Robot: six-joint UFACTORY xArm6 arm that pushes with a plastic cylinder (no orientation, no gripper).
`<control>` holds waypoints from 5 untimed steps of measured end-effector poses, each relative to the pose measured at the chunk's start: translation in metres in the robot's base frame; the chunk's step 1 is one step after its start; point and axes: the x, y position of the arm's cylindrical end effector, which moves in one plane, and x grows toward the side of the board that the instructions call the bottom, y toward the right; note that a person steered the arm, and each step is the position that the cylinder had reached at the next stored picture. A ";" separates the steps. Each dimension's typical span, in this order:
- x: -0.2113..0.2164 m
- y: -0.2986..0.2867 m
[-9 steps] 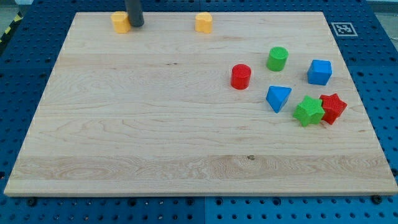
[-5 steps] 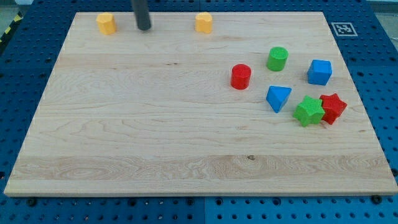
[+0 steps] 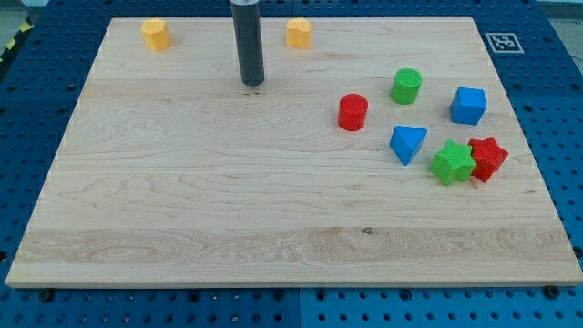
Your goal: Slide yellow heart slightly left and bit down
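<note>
Camera view: my tip (image 3: 252,84), a bare rod with no pincer, is standing below and between left yellow block (image 3: 156,34) and right yellow block (image 3: 298,32), touching neither. I am judging the push not yet begun.

Rod (image 3: 247,41) cut off by view's top; yellow blocks' (image 3: 156,34) shapes differ.

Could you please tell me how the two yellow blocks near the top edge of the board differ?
The left yellow block sits near the board's top-left corner, far from my tip; the right yellow block sits near the top edge's middle, closer to my tip. Their shapes differ: the left one is many-sided, the right one heart-like. Both are yellow, similar in size, and untouched.
</note>
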 end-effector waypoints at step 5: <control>-0.001 0.089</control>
